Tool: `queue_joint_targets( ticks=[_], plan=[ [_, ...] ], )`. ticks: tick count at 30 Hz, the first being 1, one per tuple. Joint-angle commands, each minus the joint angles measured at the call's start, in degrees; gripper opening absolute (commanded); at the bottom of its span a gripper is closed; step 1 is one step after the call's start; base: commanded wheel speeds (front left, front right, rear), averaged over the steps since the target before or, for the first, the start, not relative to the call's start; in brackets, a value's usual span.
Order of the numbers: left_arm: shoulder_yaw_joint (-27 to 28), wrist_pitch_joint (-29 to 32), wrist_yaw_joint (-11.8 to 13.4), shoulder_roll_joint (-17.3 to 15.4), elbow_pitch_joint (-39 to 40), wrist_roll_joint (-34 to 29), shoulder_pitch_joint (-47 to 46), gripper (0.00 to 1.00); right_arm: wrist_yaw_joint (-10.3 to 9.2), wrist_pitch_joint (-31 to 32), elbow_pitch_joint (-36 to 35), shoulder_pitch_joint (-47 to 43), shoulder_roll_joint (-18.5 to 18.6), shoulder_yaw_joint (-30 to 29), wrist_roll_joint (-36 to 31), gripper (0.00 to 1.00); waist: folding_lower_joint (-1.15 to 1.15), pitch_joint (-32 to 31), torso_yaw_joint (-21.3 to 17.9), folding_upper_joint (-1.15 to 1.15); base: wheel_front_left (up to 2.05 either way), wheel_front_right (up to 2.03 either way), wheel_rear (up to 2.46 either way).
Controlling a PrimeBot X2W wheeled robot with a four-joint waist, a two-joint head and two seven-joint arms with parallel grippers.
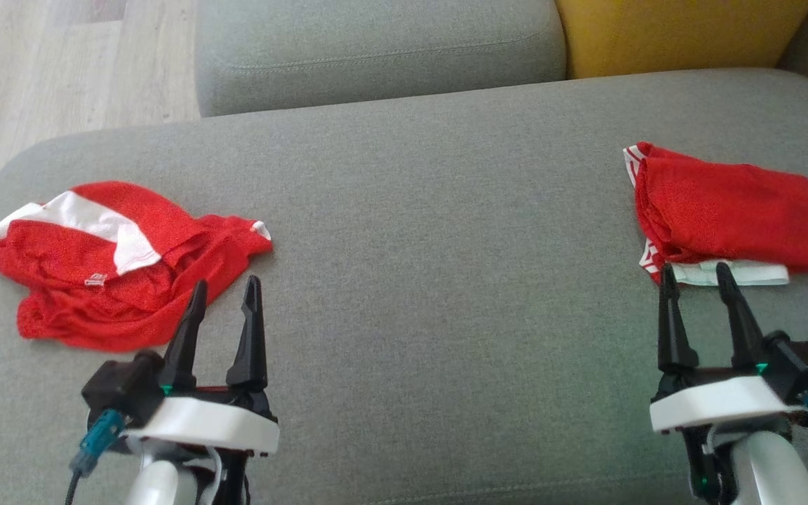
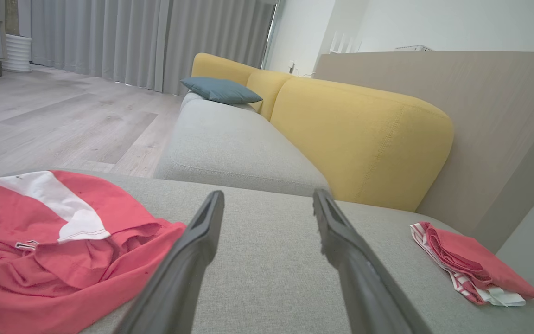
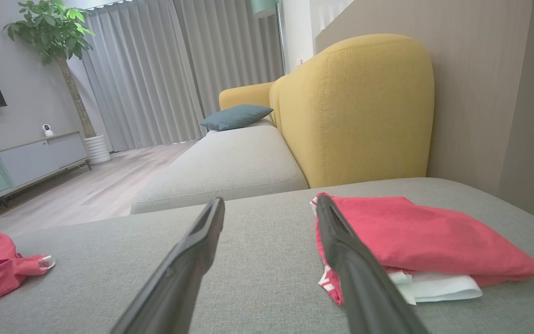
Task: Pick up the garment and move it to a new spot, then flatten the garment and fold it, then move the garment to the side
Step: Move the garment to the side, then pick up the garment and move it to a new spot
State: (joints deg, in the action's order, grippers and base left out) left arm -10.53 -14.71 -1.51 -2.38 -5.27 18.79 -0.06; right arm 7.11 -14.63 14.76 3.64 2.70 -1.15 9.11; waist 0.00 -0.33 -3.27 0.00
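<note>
**Position at this step.** The left claw (image 1: 226, 282) stood with its fingers apart and empty, just beside the near right edge of the crumpled garment (image 1: 95, 273). This red jersey with white panels lay on the left of the grey sofa seat (image 1: 432, 245). The right claw (image 1: 695, 266) was likewise spread and empty. Its tips were at the near edge of the folded garment (image 1: 734, 210) on the right.

**Procedure.** The step in hand appeared to be the pickup of the crumpled piece.
- Bring the left claw down over a raised ridge of cloth, not a flat single layer.
- Close fully before lifting, since mesh fabric would probably slip.
- Lift clear of the seat, then carry toward the bare middle, well apart from the folded stack.

**Count.**
- Garments: two, one crumpled and one folded.
- Claws: two.
- Blue pillow (image 2: 220, 89): one, far along the sofa.
</note>
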Motion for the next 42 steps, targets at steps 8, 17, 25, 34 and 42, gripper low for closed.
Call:
queue_joint_targets(
  ticks=[8,17,25,34,42],
  plan=[
    [0.98,-0.29,0.72,-0.5,2.46,0.25,-2.11,1.0,0.37,-0.37,-3.13,0.53,0.19,1.84,1.25,1.0,0.0,0.26,-0.12,0.0,0.0,0.0,0.0],
    [0.92,-0.29,0.67,-0.5,2.41,0.31,-2.31,1.0,0.37,-0.37,-3.12,0.72,0.18,1.83,2.5,1.0,0.0,0.16,-0.03,0.0,0.0,0.0,0.0],
    [0.9,-0.29,0.58,-0.5,2.27,0.33,-2.46,1.0,0.37,-0.37,-2.82,0.56,0.18,1.69,2.59,1.0,0.0,0.25,0.65,0.0,0.0,0.0,0.0],
    [1.41,-0.29,0.61,-0.5,1.96,0.2,-3.11,1.0,0.37,-0.37,-2.66,0.45,0.18,3.45,2.91,1.0,0.0,0.74,5.35,0.0,0.0,0.0,0.0],
    [3.47,-0.29,0.68,-0.5,2.16,-0.17,-3.75,1.0,0.37,-0.37,-2.07,1.18,0.18,6.5,2.3,1.0,0.0,1.75,12.77,0.0,0.0,0.0,0.0]
  ],
)
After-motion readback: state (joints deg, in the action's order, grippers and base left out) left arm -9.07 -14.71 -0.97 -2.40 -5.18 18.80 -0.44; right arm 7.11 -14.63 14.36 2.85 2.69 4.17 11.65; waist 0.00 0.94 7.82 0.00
